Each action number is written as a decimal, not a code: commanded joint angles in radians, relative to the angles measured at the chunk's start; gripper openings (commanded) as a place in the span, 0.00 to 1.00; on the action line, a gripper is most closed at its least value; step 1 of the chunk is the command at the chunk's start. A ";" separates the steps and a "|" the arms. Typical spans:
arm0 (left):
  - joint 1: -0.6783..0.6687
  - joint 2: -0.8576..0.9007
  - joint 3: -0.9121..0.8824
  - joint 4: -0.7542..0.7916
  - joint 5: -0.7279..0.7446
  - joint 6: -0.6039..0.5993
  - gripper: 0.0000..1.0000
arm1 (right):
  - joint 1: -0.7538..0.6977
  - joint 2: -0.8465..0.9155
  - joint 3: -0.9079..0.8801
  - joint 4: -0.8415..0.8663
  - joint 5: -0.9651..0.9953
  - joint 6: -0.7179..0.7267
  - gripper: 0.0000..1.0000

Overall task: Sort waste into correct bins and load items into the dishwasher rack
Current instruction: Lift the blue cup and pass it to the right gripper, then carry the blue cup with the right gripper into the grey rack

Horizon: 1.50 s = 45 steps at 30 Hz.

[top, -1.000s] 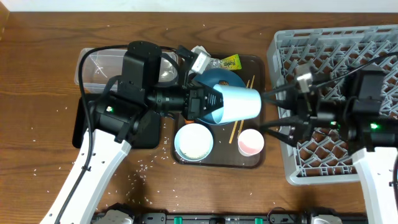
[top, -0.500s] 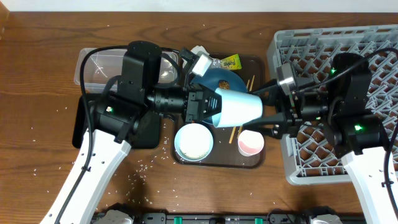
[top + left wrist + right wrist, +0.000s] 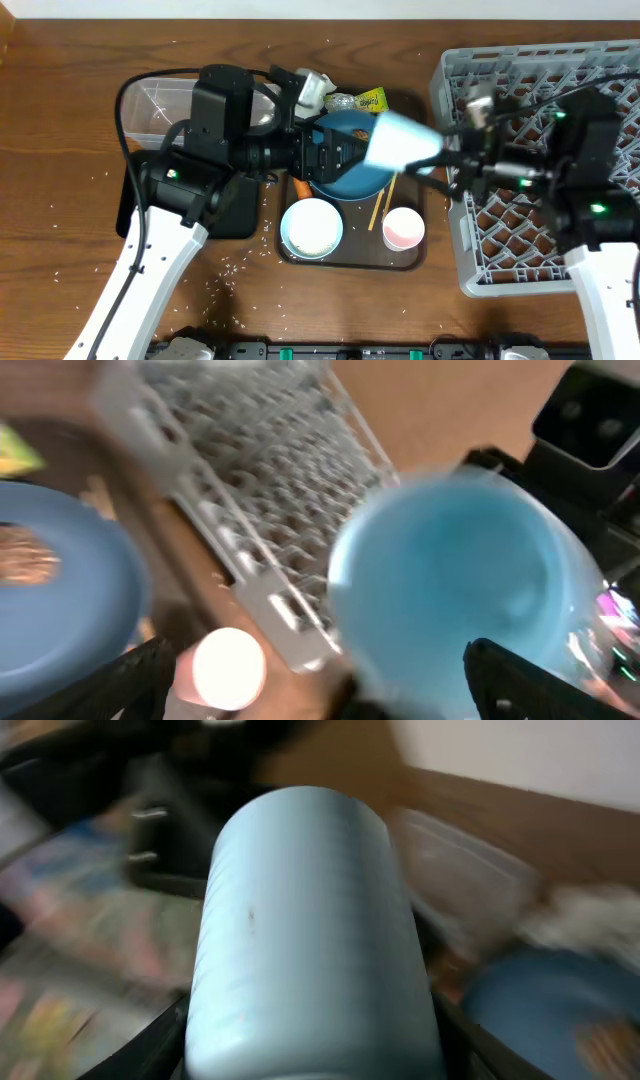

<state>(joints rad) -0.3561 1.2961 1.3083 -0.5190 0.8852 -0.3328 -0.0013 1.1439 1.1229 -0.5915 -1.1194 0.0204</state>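
Note:
The small blue cup (image 3: 405,142) hangs on its side above the brown tray's right edge, with my right gripper (image 3: 440,157) shut on its sides (image 3: 310,940). My left gripper (image 3: 345,160) stands open just left of the cup, its fingers apart from it; the cup's mouth (image 3: 470,590) faces this wrist. Below lie the dark-blue plate (image 3: 345,178), white bowl (image 3: 312,227), pink cup (image 3: 403,228) and chopsticks (image 3: 385,205). The grey dishwasher rack (image 3: 452,85) stands at the right. A crumpled tissue (image 3: 315,85) and a yellow-green wrapper (image 3: 370,100) sit behind the plate. A carrot (image 3: 302,187) lies beside it.
The clear tub (image 3: 160,105) and black tray (image 3: 235,215) sit at the left, partly under my left arm. The brown serving tray (image 3: 350,262) holds the dishes. Rice grains (image 3: 235,265) are scattered on the wooden table.
My left gripper has opened and let go of the blue cup and drawn back left. The right gripper has closed on the cup and carried it back.

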 commanded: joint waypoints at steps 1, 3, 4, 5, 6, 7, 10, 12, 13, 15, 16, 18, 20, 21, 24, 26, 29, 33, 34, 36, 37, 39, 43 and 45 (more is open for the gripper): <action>0.011 -0.001 0.012 -0.012 -0.041 0.009 0.93 | -0.095 -0.031 0.018 -0.101 0.441 0.087 0.44; 0.025 -0.001 0.013 -0.036 -0.041 0.009 0.93 | -0.147 -0.054 0.031 -0.203 0.637 0.140 0.43; 0.030 -0.001 0.012 -0.047 -0.041 0.010 0.94 | -0.172 -0.065 0.040 -0.253 0.730 0.169 0.44; 0.037 -0.001 0.012 -0.060 -0.041 0.010 0.93 | -0.197 -0.074 0.050 -0.298 0.814 0.199 0.44; 0.042 -0.001 0.012 -0.069 -0.041 0.010 0.94 | -0.222 -0.081 0.059 -0.339 0.883 0.219 0.44; 0.046 -0.001 0.012 -0.077 -0.041 0.010 0.94 | -0.253 -0.087 0.070 -0.383 0.955 0.237 0.45; 0.048 -0.001 0.012 -0.093 -0.041 0.010 0.94 | -0.343 -0.088 0.088 -0.480 1.164 0.302 0.46; 0.048 -0.001 0.012 -0.103 -0.041 0.019 0.94 | -0.397 -0.080 0.088 -0.516 1.281 0.369 0.46; 0.048 -0.001 0.012 -0.110 -0.041 0.021 0.94 | -0.430 -0.071 0.088 -0.521 1.316 0.401 0.45; 0.048 -0.001 0.012 -0.120 -0.041 0.021 0.94 | -0.484 -0.045 0.087 -0.506 1.314 0.417 0.46; 0.048 -0.001 0.012 -0.125 -0.041 0.021 0.94 | -0.510 -0.029 0.087 -0.500 1.301 0.417 0.45; 0.048 -0.001 0.012 -0.132 -0.041 0.021 0.94 | -0.556 0.013 0.087 -0.500 1.273 0.417 0.46; 0.048 -0.001 0.012 -0.137 -0.041 0.021 0.94 | -0.594 0.063 0.087 -0.505 1.231 0.417 0.46; 0.048 -0.001 0.012 -0.139 -0.041 0.021 0.94 | -0.607 0.086 0.087 -0.507 1.203 0.416 0.45; 0.048 -0.001 0.011 -0.139 -0.042 0.022 0.94 | -0.634 0.162 0.087 -0.520 1.138 0.408 0.45; 0.048 -0.001 0.011 -0.139 -0.042 0.025 0.94 | -0.643 0.205 0.087 -0.537 1.117 0.405 0.46; 0.048 -0.001 0.011 -0.139 -0.042 0.025 0.94 | -0.646 0.263 0.087 -0.547 1.084 0.384 0.49; 0.045 0.001 0.011 -0.140 -0.045 0.031 0.94 | -0.647 0.302 0.087 -0.535 1.063 0.382 0.70; 0.039 0.002 0.011 -0.144 -0.055 0.054 0.94 | -0.646 0.302 0.089 -0.533 1.041 0.381 0.72; 0.020 0.002 0.011 -0.171 -0.127 0.088 0.94 | -0.646 0.294 0.111 -0.540 0.990 0.338 0.77; 0.008 0.002 0.011 -0.186 -0.171 0.097 0.94 | -0.646 0.290 0.127 -0.550 0.979 0.332 0.79; -0.025 0.002 0.011 -0.227 -0.282 0.113 0.94 | -0.645 0.269 0.174 -0.579 0.965 0.325 0.82; -0.125 0.018 0.005 -0.285 -0.469 0.122 0.94 | -0.642 0.189 0.239 -0.600 0.715 0.243 0.84; -0.189 0.039 -0.010 -0.292 -0.559 0.122 0.93 | -0.631 0.134 0.239 -0.587 0.587 0.233 0.84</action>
<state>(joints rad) -0.4808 1.3056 1.3075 -0.8043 0.5240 -0.2420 -0.6334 1.3651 1.3300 -1.1790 -0.2829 0.3187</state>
